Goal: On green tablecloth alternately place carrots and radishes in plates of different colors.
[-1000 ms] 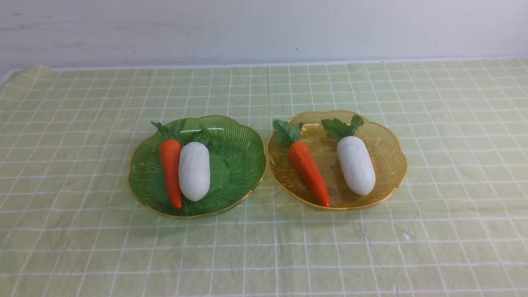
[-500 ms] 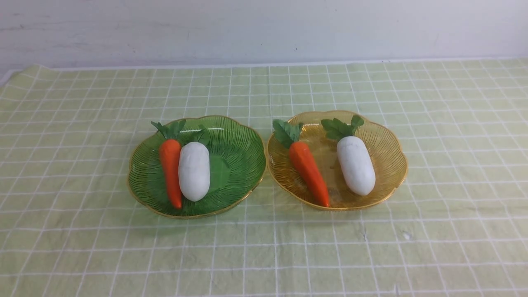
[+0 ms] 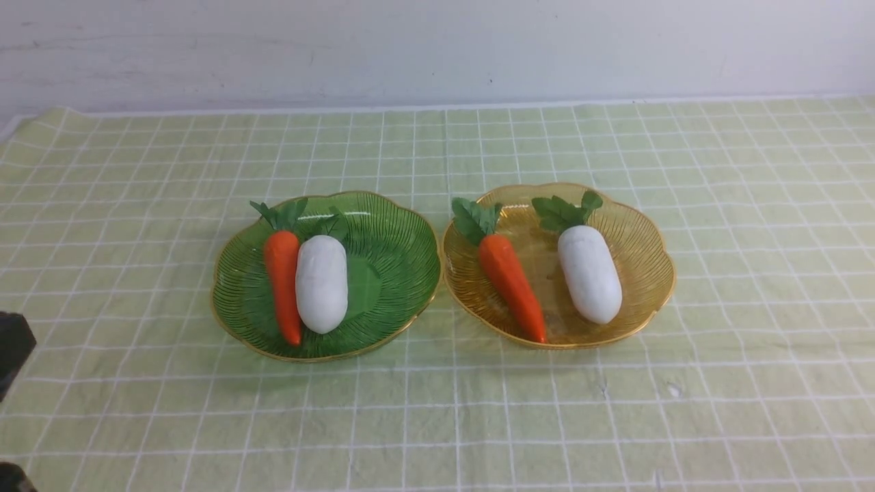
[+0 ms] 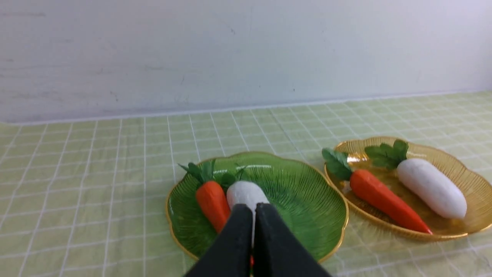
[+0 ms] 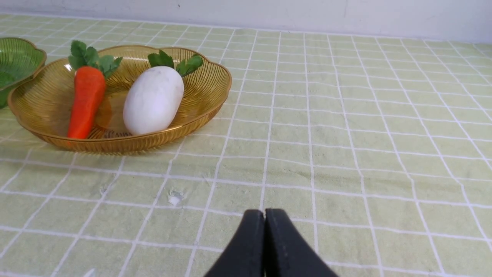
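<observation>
On the green tablecloth [image 3: 437, 410] two plates stand side by side. The green plate [image 3: 403, 253] on the left holds a carrot [image 3: 284, 280] and a white radish [image 3: 321, 283], touching. In the amber plate [image 3: 642, 253] on the right lie another carrot [image 3: 511, 277] and radish [image 3: 589, 273], a little apart. My left gripper [image 4: 253, 207] is shut and empty, short of the green plate [image 4: 307, 200] on its near side. The right gripper [image 5: 264, 213] is also shut and empty, over bare cloth to the right of the amber plate [image 5: 207, 82].
A pale wall [image 3: 437, 48] closes off the far edge of the cloth. A black part of my left arm [image 3: 12, 348] shows at the left edge of the front view. The cloth has small wrinkles and a scuff [image 3: 673, 389] near the front right.
A black part of my left arm has come into the front view at its left edge. Plates, carrots and radishes have not moved.
</observation>
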You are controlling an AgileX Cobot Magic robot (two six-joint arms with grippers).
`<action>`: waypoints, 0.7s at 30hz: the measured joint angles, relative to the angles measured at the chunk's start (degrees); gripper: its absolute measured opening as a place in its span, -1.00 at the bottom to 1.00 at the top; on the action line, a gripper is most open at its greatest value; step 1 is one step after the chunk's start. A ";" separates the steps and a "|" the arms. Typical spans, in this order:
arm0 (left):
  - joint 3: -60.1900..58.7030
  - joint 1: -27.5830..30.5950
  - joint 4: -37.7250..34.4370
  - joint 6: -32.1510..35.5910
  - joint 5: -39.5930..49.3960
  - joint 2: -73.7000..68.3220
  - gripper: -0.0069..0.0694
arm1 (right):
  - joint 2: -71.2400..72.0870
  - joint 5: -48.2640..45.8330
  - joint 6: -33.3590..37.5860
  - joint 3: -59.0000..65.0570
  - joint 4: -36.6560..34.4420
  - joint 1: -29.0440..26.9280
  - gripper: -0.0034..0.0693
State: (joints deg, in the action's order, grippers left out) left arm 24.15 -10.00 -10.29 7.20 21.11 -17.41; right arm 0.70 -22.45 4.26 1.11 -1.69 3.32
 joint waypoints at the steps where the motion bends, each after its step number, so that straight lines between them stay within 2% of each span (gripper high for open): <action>1: -0.96 0.00 0.13 -0.06 -0.19 0.00 -0.84 | 0.00 0.00 0.00 0.00 0.00 0.00 -0.95; 10: -16.48 3.84 4.89 -1.03 -5.10 8.25 -0.84 | 0.00 0.00 0.00 0.00 0.00 0.00 -0.95; 14: -24.57 6.76 8.83 -6.71 -8.29 14.16 -0.84 | 0.00 0.00 0.00 0.00 0.00 0.00 -0.95; 18: -25.71 7.56 10.30 -9.61 -7.08 17.15 -0.84 | 0.00 0.00 0.00 0.00 0.00 0.00 -0.95; 21: -25.71 7.61 10.30 -9.79 -1.71 17.99 -0.84 | 0.00 0.00 0.00 0.00 0.00 0.00 -0.95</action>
State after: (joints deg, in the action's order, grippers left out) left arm -1.57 -2.39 0.00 -2.59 19.40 0.58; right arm 0.70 -22.45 4.26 1.11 -1.69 3.32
